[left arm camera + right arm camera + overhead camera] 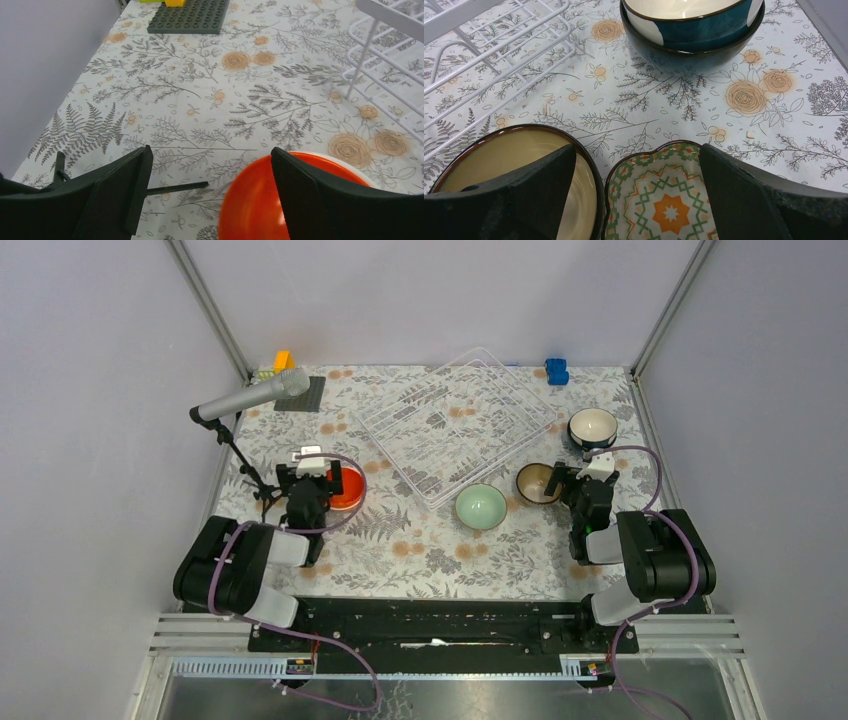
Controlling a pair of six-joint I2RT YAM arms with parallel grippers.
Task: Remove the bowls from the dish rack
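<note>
The dish rack (455, 420) lies at the back centre with no bowl showing in it. An orange bowl (347, 488) sits on the cloth at the left. My left gripper (318, 480) hangs open over its rim; in the left wrist view the left gripper (210, 187) has its right finger over the orange bowl (255, 205). A pale green bowl (481, 507) stands mid-table. My right gripper (636, 192) is open above a patterned bowl (664, 200), its left finger over a brown bowl (514, 160). Two stacked teal bowls (689, 35) stand beyond.
A microphone (255, 397) on a tripod stands at the left; one tripod leg (175, 188) lies between my left fingers. A grey baseplate (303, 395) with a yellow brick (283, 360) is at the back left. A blue brick (556, 370) sits at the back right.
</note>
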